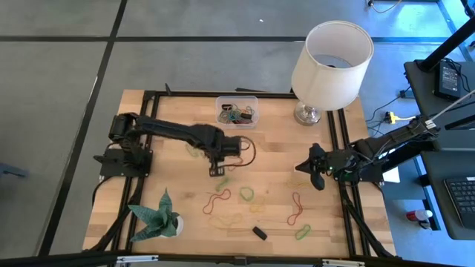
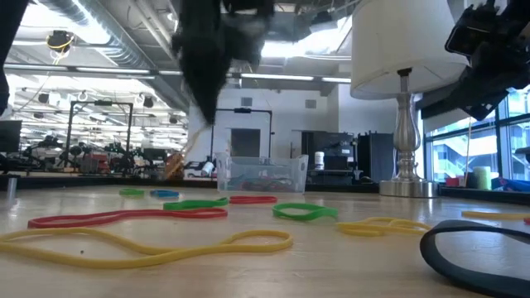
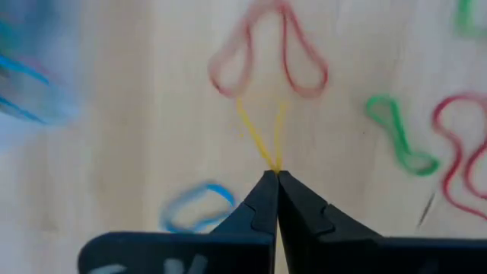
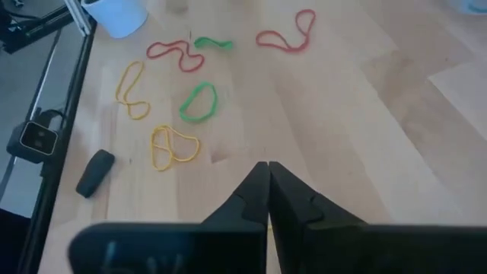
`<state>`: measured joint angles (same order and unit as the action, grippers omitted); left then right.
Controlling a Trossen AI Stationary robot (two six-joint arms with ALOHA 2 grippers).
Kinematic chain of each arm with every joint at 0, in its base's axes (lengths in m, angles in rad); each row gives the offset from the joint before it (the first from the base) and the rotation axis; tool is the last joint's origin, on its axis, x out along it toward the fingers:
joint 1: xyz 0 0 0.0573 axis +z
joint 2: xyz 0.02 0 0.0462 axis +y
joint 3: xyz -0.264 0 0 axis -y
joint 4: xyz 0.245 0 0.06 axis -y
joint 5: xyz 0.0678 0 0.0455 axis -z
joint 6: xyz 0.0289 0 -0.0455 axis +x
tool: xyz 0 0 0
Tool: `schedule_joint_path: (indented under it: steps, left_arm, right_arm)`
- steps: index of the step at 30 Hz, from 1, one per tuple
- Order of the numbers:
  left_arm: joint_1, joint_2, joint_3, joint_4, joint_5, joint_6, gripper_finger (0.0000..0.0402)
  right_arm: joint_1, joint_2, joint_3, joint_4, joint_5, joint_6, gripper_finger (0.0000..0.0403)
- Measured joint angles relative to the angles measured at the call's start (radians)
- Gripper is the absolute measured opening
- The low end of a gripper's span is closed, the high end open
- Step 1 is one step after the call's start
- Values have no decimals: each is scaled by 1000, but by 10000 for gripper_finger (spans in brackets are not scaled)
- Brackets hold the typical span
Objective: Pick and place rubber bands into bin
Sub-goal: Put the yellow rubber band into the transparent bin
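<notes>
The rubber bands (image 1: 246,194) lie loose over the middle and near half of the table (image 1: 148,185), with more inside the bin (image 1: 237,111) at the table's 12 o'clock edge. The left gripper (image 3: 275,176), at mid-table toward 6 o'clock of the bin, has its tips pinched together on a yellow band (image 3: 262,137). The right gripper (image 4: 267,169) hangs at 3 o'clock, fingers together, empty. A lamp (image 1: 330,63) stands at 3 o'clock of the bin.

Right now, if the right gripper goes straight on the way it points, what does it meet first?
Probably nothing at first: the right gripper, fingers shut, faces bare table. The green rubber band lies off to one side; depth is unclear.
</notes>
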<state>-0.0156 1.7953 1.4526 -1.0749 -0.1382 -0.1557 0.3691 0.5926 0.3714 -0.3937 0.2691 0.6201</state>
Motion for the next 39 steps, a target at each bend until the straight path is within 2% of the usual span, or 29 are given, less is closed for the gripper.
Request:
schedule_joint_path:
  steps: [3, 7, 10, 16, 23, 26, 32, 39]
  left_arm:
    - [31, -5, 128, -81, -57, 85, 2]
    - [105, -4, 257, -55, -147, 194, 2]
    - [187, -4, 311, 5, -144, 274, 2]
    - [352, 18, 315, 203, -47, 417, 2]
    - [470, 149, 313, 300, 88, 538, 2]
    - [487, 219, 313, 285, 97, 579, 2]
    - [495, 317, 313, 235, 91, 615, 2]
    - [477, 342, 313, 235, 42, 615, 6]
  right_arm:
    - [0, 0, 0, 0, 0, -5, 7]
    - [0, 0, 0, 0, 45, -4, 7]
    - [0, 0, 0, 0, 111, 0, 11]
    - [0, 0, 0, 0, 226, -1, 13]
    - [-2, 0, 0, -3, 244, 9, 14]
    - [-13, 0, 0, -6, 279, 33, 14]
    - [-46, 0, 0, -12, 283, 57, 14]
    - [-60, 0, 0, -12, 283, 59, 14]
